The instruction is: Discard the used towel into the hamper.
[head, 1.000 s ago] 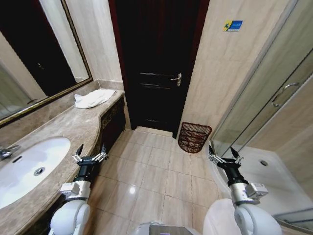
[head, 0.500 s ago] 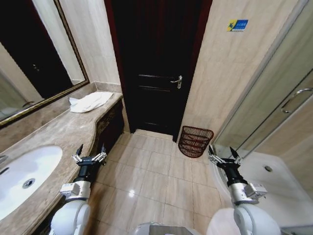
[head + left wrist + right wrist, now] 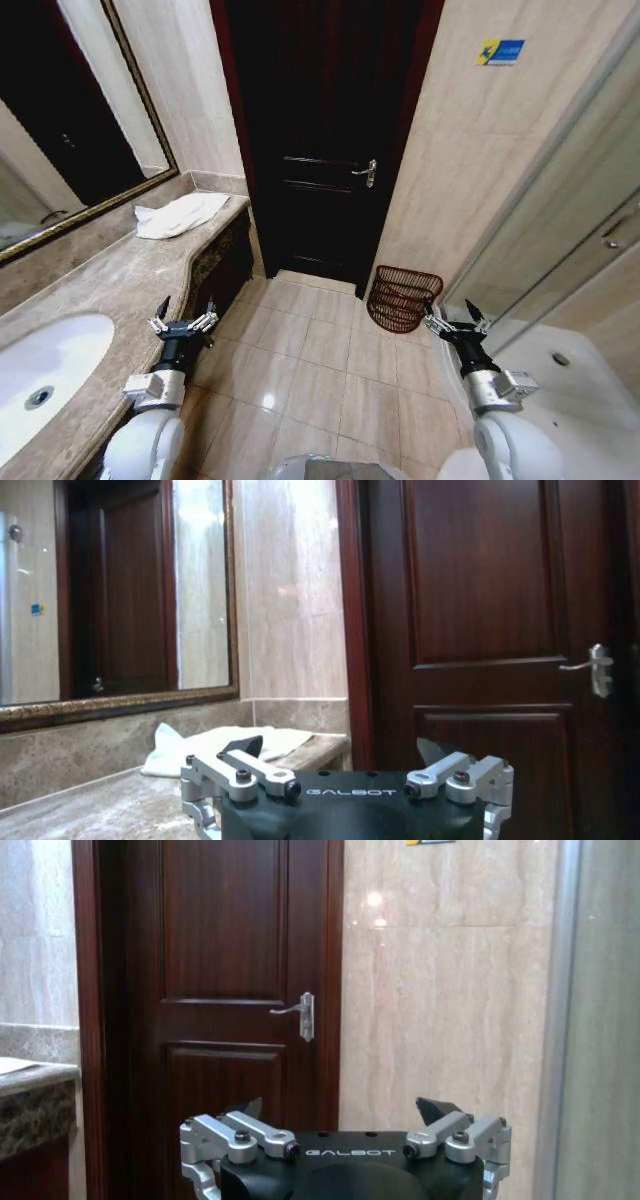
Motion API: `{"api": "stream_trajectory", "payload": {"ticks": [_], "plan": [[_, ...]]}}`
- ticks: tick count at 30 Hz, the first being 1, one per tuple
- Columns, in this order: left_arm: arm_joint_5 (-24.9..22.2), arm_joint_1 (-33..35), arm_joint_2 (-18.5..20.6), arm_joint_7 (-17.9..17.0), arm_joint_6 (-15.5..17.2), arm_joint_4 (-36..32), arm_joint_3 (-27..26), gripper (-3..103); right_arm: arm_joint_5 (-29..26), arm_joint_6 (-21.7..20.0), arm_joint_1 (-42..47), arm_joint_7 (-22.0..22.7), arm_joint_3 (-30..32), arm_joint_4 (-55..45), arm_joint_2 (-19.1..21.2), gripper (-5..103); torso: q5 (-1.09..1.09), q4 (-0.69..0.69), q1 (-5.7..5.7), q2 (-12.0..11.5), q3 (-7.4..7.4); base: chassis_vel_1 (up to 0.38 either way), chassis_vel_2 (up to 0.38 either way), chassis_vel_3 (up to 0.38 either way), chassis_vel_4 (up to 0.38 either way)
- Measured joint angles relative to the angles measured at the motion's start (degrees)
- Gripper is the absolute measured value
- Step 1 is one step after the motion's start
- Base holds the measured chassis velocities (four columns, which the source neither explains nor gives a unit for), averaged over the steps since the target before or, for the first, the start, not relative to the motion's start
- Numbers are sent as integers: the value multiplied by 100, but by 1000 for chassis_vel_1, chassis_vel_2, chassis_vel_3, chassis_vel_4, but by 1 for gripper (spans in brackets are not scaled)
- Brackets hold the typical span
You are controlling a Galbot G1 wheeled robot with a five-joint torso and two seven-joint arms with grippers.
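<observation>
On marble counter (image 3: 120,275), crumpled white towel (image 3: 180,214) lies.

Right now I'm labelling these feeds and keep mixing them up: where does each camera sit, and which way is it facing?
Head view: high on the robot, looking forward and down at the floor, counter, towel, hamper and door; left gripper and right gripper, both open, show.
Left wrist view: behind the left gripper, facing the mirror, towel and door.
Right wrist view: behind the right gripper, facing the door.
All share the door handle.
</observation>
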State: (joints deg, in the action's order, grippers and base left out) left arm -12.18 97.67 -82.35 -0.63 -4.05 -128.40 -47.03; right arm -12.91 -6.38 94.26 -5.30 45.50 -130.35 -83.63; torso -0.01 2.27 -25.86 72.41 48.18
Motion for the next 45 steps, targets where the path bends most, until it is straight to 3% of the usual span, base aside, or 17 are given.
{"api": "stream_trajectory", "payload": {"ticks": [26,45], "plan": [[56,144,-122,-111,-260,-33,-69,100,-37,45,42,21,8,42,73,100,1,0,0,0,0,-65,153,148,-64],[110,170,-163,-163,-123,-83,-104,100,-44,81,-41,12,-3,206,103,100,1,2,0,0,0,-101,114,118,-100]]}}
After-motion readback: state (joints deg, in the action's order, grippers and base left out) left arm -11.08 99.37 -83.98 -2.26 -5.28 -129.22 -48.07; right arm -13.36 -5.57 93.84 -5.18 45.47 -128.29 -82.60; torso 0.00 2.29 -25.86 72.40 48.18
